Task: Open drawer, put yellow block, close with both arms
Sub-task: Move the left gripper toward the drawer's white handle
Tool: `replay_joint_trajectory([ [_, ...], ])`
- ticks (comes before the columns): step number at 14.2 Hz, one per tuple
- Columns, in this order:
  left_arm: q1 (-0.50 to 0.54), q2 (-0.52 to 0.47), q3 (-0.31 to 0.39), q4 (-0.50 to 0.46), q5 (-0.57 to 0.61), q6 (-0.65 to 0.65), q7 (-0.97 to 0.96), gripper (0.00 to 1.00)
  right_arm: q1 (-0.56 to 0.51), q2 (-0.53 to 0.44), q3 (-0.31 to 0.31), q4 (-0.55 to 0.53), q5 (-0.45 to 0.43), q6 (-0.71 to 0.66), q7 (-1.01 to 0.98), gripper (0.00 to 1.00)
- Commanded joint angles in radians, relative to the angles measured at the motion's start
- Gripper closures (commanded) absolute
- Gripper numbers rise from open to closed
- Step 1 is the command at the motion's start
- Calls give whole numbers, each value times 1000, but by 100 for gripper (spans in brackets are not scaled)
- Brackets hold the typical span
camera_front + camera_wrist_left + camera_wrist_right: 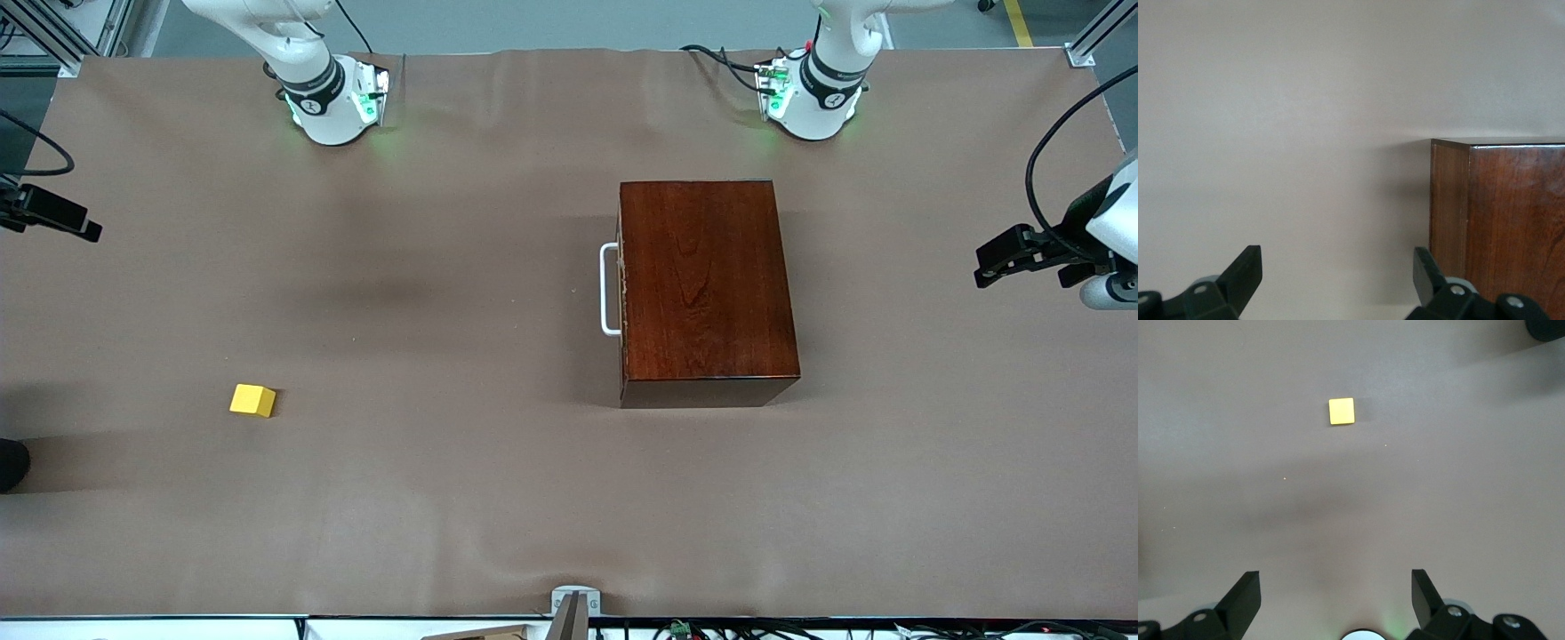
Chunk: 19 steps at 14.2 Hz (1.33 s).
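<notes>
Brown cloth-covered table, lightly wrinkled; grey floor past edge; aluminium frame posts at corners.

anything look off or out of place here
Nothing stands out. The box sits square with its drawer shut, the block lies alone toward the right arm's end, and both grippers wait with jaws open.

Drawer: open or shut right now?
Shut. The drawer front sits flush with the box, only its white handle protruding; no pale tray shows.
</notes>
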<state>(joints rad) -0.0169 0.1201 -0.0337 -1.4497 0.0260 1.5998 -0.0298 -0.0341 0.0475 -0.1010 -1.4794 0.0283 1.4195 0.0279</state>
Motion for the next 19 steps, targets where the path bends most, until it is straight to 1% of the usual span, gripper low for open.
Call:
replay_joint_trajectory([
  [1,3,-17,-5,-17,-8,0,-2,0,-4,-8,10,-1,-7,-5,9,0],
  [9,-8,-13,-6,-6,-5,0,-41,0,10,-6,10,-18,-7,9,7,0],
  [11,-6,-13,-8,-5,-8,0,-71,0,10,-8,10,-36,-7,25,6,0],
  [14,-15,-13,-14,-6,-6,0,-64,0,11,-11,10,-71,-7,64,4,0],
  [16,-24,-5,-49,-6,-5,0,-56,0,16,-11,10,-93,-7,82,-2,0],
  [19,-57,15,-144,-3,-6,0,-108,0,17,-12,10,-142,-8,145,-5,0],
])
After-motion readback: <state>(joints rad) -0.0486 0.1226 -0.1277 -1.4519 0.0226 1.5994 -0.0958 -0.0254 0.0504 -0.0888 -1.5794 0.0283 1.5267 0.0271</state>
